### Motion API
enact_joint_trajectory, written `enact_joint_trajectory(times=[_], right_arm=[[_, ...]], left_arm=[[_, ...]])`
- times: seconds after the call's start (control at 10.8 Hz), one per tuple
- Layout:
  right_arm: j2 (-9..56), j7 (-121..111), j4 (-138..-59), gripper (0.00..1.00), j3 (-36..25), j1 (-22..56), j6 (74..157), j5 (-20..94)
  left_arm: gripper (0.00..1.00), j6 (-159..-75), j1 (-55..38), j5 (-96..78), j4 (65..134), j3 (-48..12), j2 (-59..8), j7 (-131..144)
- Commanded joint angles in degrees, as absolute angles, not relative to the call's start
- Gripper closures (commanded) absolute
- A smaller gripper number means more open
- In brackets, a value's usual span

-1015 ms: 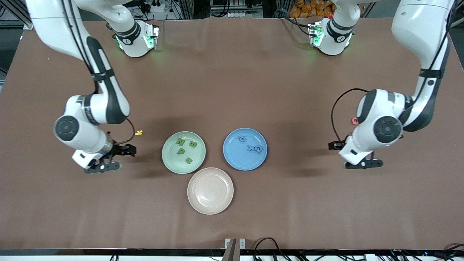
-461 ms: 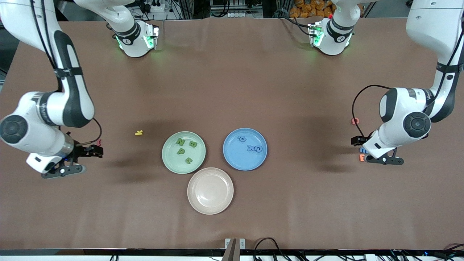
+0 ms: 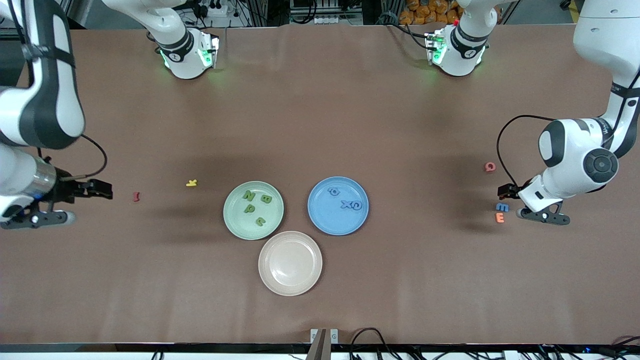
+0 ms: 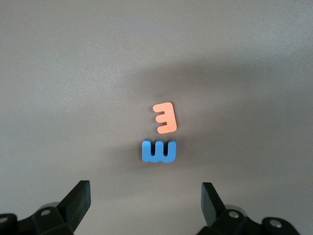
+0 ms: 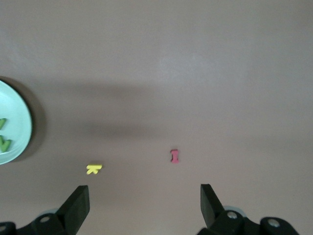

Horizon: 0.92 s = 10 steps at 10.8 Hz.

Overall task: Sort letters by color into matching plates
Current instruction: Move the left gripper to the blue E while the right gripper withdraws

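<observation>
The mint green plate [image 3: 235,220] holds several dark green letters [image 3: 250,208]. On the blue plate [image 3: 330,222] lie three blue letters [image 3: 346,204]. A blue E [image 3: 502,207] [image 4: 159,151] lies flat on the table toward the left arm's end, close to an orange E [image 3: 499,217] [image 4: 165,117]. My left gripper [image 3: 525,202] [image 4: 145,200] hangs open and empty over the table just beside the blue E. My right gripper [image 3: 67,204] [image 5: 144,200] is open and empty over bare table at the right arm's end.
A beige-pink plate [image 3: 290,285] sits nearer the front camera than the two other plates. A yellow letter [image 3: 191,183] [image 5: 93,169] and a red letter [image 3: 136,196] [image 5: 174,155] lie between the right gripper and the green plate. A pink letter [image 3: 490,167] lies farther back than the blue E.
Both arms have swung outward from the plates toward their own ends of the table. That uncovered the blue and orange E's and the red letter. Both grippers stayed open.
</observation>
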<state>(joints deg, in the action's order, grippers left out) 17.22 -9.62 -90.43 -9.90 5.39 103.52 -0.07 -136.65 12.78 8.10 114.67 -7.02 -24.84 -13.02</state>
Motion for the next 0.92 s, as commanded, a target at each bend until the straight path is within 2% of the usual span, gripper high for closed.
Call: enact_joint_trajectory(times=[0.0,0.18,0.28,0.55,0.83], right_arm=[[12.0,-4.9,-87.8,0.00,-9.0,4.7,95.1,-0.4],[10.5,-4.7,-81.8,0.00,-9.0,4.7,85.5,-0.1],[8.5,-4.7,-81.4,0.00,-8.9,4.7,83.5,-0.1],[3.1,-4.7,-81.8,0.00,-8.2,5.4,80.9,0.7],[2.0,-3.9,-84.1,0.00,-8.0,5.6,83.5,2.5]], left_arm=[[0.00,-140.6,13.7,2.0,115.2,-7.0,-27.1,-18.5],[0.00,-143.7,13.6,1.9,115.3,-6.9,-29.3,-18.5],[0.00,-144.5,13.4,2.2,115.2,-6.9,-30.3,-18.5],[0.00,-145.3,13.3,2.8,115.2,-6.2,-31.2,-18.5],[0.00,-146.3,12.8,2.9,115.5,-5.7,-31.7,-18.3]])
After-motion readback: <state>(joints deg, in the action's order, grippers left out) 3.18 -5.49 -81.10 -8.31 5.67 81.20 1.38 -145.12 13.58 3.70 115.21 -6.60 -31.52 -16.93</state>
